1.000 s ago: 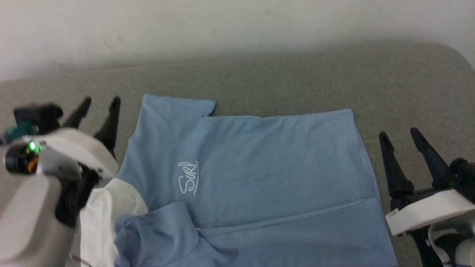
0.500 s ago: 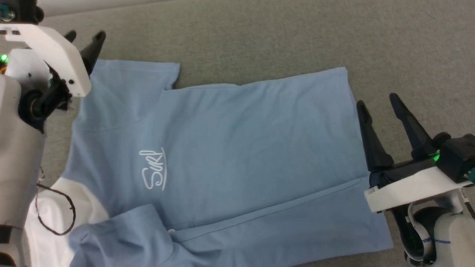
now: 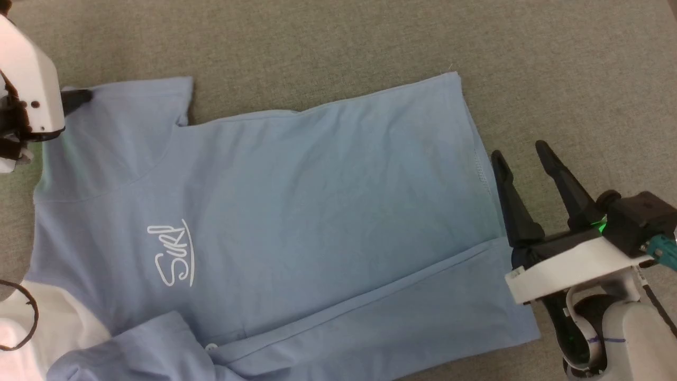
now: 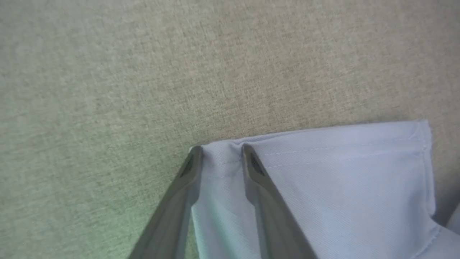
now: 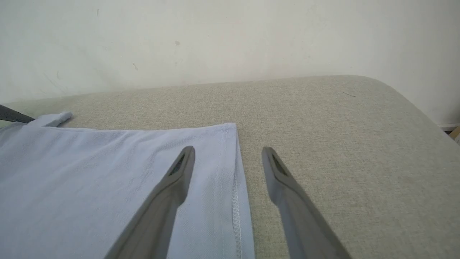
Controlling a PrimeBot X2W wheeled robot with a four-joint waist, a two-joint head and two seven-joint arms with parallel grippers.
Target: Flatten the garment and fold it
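With the shirt (image 3: 317,211) lying nearly flat on the table (image 3: 370,42), the left tool (image 4: 221,149) partly open astride the sleeve (image 4: 323,162) corner and the right tool (image 5: 228,151) wide open and empty over the bottom hem (image 5: 235,201), a shallow pinch could slip off or drag wrinkles into the cloth.

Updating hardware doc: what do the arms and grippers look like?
Right gripper: two long dark tapered fingers, white bracket, black housing with green light, teal connector, pale forearm marked blue. Left gripper: same dark fingers, white plate, thin dark cable loop.
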